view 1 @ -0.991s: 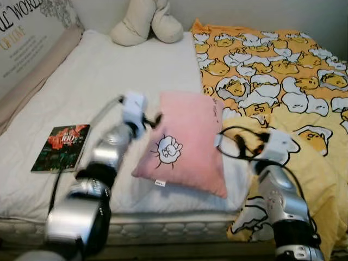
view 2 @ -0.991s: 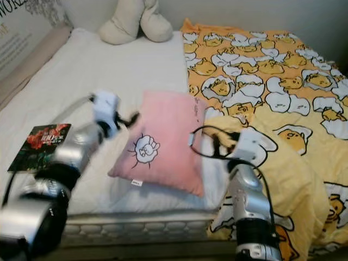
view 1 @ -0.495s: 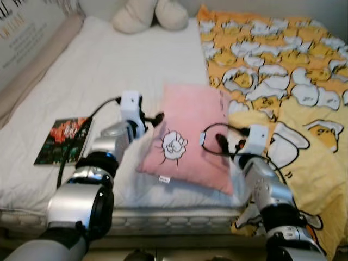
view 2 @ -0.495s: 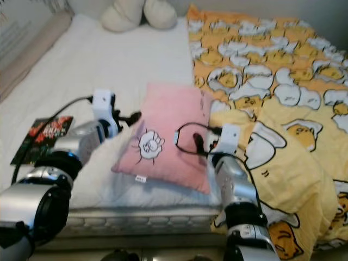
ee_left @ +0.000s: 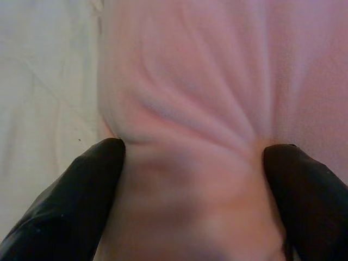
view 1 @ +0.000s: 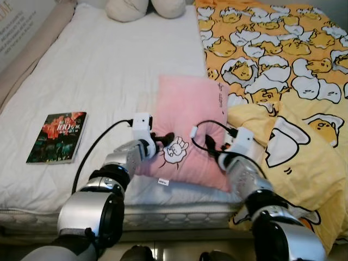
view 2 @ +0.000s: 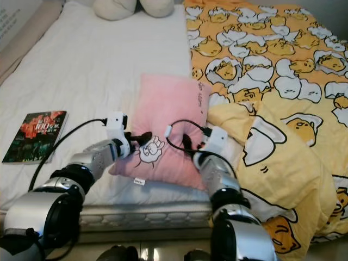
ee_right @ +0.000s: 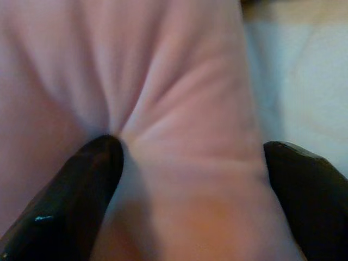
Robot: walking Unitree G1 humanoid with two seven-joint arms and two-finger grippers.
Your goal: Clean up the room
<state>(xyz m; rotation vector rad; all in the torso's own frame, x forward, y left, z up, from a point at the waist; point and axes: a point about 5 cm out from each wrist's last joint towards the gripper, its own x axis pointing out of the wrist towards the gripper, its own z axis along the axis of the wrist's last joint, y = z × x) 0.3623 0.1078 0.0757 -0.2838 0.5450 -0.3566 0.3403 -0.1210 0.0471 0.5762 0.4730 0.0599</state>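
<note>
White bedding covered the bed (view 1: 109, 70) before us, and a yellow blanket with egg cartoons (view 1: 283, 70) lay over its right half. Near the front edge lay the pink pillow (view 1: 190, 109), with its right side touching the blanket. A book (view 1: 57, 136) rested flat on the sheet, well apart from the pillow on the left, and 2 cream cushions (view 1: 144, 7) sat at the far end of the bed.

We had both arms on the pillow. Our left pincer (view 1: 161, 142) was at the pillow's left edge near the small cartoon print, and in the left wrist view its 2 fingers (ee_left: 70, 201) stood partly open with a thick fold of pink cloth bunched between them. Our right pincer (view 1: 213, 145) was at the right edge, and its fingers (ee_right: 76, 196) also stood open around a fold of the pillow in the same way. So each pincer straddled one side of the pillow, not yet closed on it.

We judged that the next step was to close the pincers, lift the pillow and carry it toward the head of the bed. The risk was that each pincer would hold only cloth and soft filling, so a fold could slip out if we lifted fast or unevenly. The blanket edge beside the right pincer could also be dragged along.
</note>
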